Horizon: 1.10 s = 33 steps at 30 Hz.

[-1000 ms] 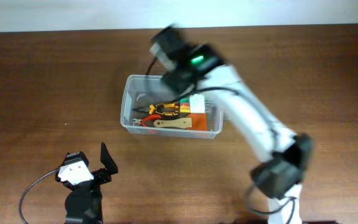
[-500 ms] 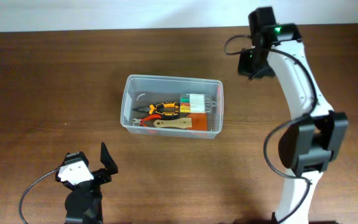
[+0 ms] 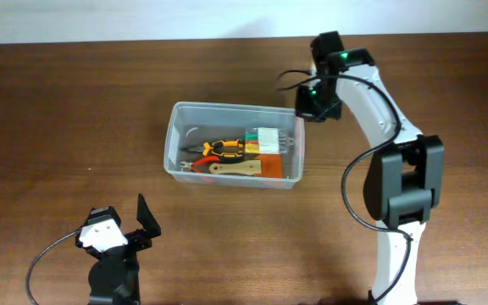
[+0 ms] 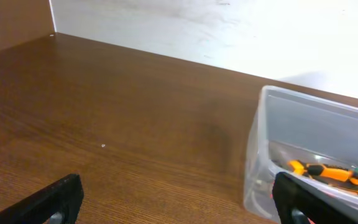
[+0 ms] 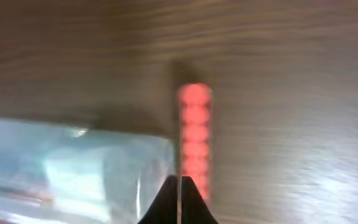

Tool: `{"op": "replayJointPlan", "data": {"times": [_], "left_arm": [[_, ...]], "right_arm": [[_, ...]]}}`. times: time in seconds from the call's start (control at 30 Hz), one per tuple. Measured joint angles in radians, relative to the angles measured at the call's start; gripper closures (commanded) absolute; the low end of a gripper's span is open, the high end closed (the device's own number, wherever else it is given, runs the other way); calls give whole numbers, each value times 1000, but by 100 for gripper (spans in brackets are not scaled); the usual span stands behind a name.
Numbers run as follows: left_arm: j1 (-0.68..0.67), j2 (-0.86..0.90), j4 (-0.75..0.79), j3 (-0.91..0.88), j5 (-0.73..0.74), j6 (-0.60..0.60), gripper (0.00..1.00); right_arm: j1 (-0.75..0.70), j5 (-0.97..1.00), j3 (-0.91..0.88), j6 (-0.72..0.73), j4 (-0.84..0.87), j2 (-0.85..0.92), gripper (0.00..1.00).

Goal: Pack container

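One clear container (image 3: 173, 140) in the middle of the counter (image 3: 58, 127), tools (image 3: 225, 151) inside, two hands, left hand (image 4: 178, 186) spread wide, right hand (image 5: 179, 190) pinched closed by its far corner, one blurry red bar (image 5: 194, 137) only in right-wrist view

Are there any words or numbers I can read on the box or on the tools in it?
No text can be read in any view.
Box: clear plastic, no label showing.
Tools inside it: any print is too small to read.
Red strip in the right wrist view: blurred, no letters visible.
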Motion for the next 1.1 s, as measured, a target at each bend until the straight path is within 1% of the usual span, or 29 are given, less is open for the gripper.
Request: {"op": "replayJointPlan", "data": {"times": [0.17, 0.3, 0.33, 0.37, 0.4, 0.43, 0.5, 0.53, 0.6, 0.73, 0.8, 0.87, 0.9, 0.93, 1.1], "left_arm": [[0, 0, 0, 0, 0, 0, 1], [0, 0, 0, 0, 0, 0, 1], [0, 0, 0, 0, 0, 0, 1], [0, 0, 0, 0, 0, 0, 1], [0, 0, 0, 0, 0, 0, 1], [0, 0, 0, 0, 0, 0, 1], [0, 0, 0, 0, 0, 0, 1], [0, 0, 0, 0, 0, 0, 1], [0, 0, 0, 0, 0, 0, 1], [0, 0, 0, 0, 0, 0, 1], [0, 0, 0, 0, 0, 0, 1], [0, 0, 0, 0, 0, 0, 1], [0, 0, 0, 0, 0, 0, 1], [0, 0, 0, 0, 0, 0, 1], [0, 0, 0, 0, 0, 0, 1]], "right_arm": [[36, -82, 0, -73, 41, 0, 96], [45, -88, 0, -122, 35, 0, 95], [45, -80, 0, -126, 30, 0, 87], [44, -70, 0, -121, 27, 0, 67], [41, -61, 0, -114, 26, 0, 39], [36, -51, 0, -114, 25, 0, 22], [22, -35, 0, -104, 24, 0, 7], [15, -27, 0, -102, 23, 0, 1], [2, -13, 0, -97, 23, 0, 1], [1, 25, 0, -97, 23, 0, 16], [3, 40, 0, -91, 23, 2, 22], [3, 47, 0, -92, 26, 10, 30], [3, 51, 0, -92, 28, 17, 36], [3, 52, 0, -92, 30, 26, 39], [3, 62, 0, -89, 29, 93, 41]]}}
